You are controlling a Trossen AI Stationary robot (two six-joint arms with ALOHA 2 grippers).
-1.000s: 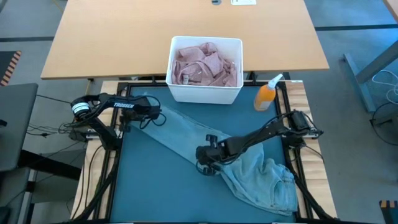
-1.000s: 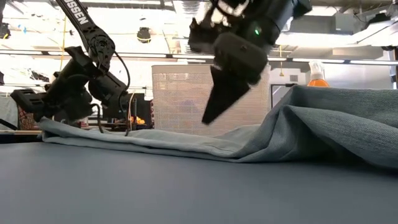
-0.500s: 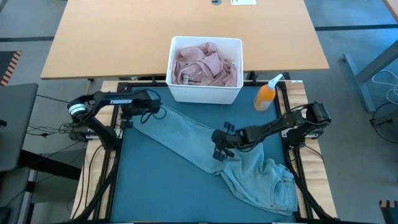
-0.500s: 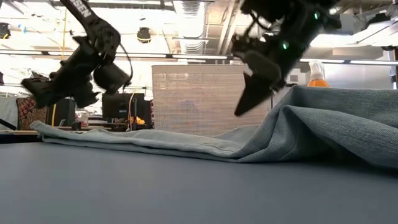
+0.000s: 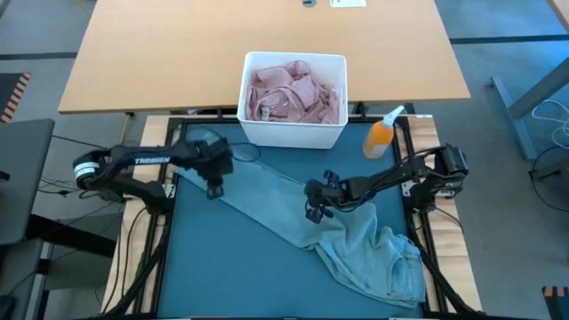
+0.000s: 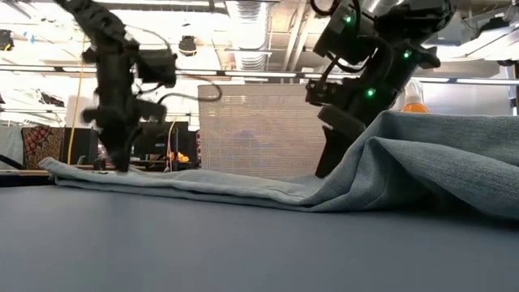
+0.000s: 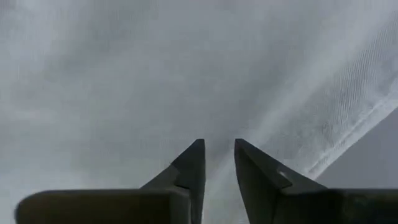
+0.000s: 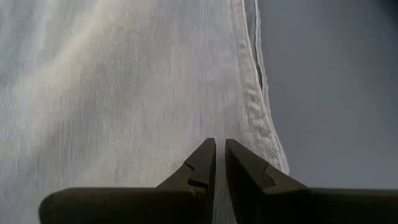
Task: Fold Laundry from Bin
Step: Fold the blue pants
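Light blue jeans [image 5: 267, 200] lie slantwise on the teal mat [image 5: 222, 267], one leg flat toward the far left and the waist part bunched [image 5: 382, 258] at the near right. My left gripper [image 5: 214, 187] points down over the leg's far-left end [image 6: 89, 170], its fingers [image 7: 196, 155] a little apart with nothing between them. My right gripper [image 5: 312, 212] slants down over the leg's middle near a seamed edge [image 8: 258, 106], slightly open. Pink laundry [image 5: 293, 93] fills the white bin [image 5: 293, 135] beyond the mat. My left gripper comes at the jeans' leg end [image 7: 217, 124] from above, pointing down; whether its tips touch the cloth cannot be told. My right gripper slants down from the table's right over the leg's middle [image 8: 205, 118]; a fold of denim [image 6: 365, 154] hides its tip in the low view, so touch cannot be told.
An orange spray bottle [image 5: 380, 135] stands right of the bin at the mat's far right corner. A wooden table [image 5: 160, 53] lies beyond the bin. Bare mat shows at the near left.
My left gripper has tipped from nearly level to pointing down and has shifted a little toward the near edge, over the leg end. My right gripper has drawn back toward the far right along the leg and has sunk. The jeans lie as before.
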